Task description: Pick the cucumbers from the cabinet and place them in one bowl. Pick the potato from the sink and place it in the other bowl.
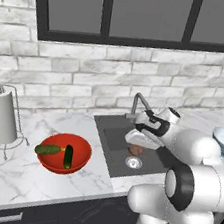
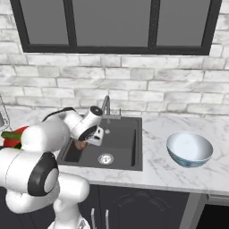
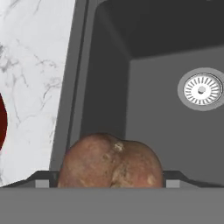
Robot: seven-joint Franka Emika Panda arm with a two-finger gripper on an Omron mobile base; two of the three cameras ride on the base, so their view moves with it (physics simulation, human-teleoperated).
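End effector (image 1: 136,147) clamps the potato (image 3: 110,161), well above the sink (image 3: 166,127) floor left of the drain (image 3: 201,89). Cucumbers (image 1: 58,152) already in red bowl (image 1: 81,147). Risk: potato slips out or clips the sink wall on the way to the blue bowl (image 2: 189,149).

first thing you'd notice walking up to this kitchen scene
The white arm reaching down into the dark sink, its gripper set around the brown potato well above the basin floor, left of the silver drain. Next, the glossy red bowl on the marble counter left of the sink, with two green cucumbers in it. Right of the sink sits the pale blue bowl, holding nothing.
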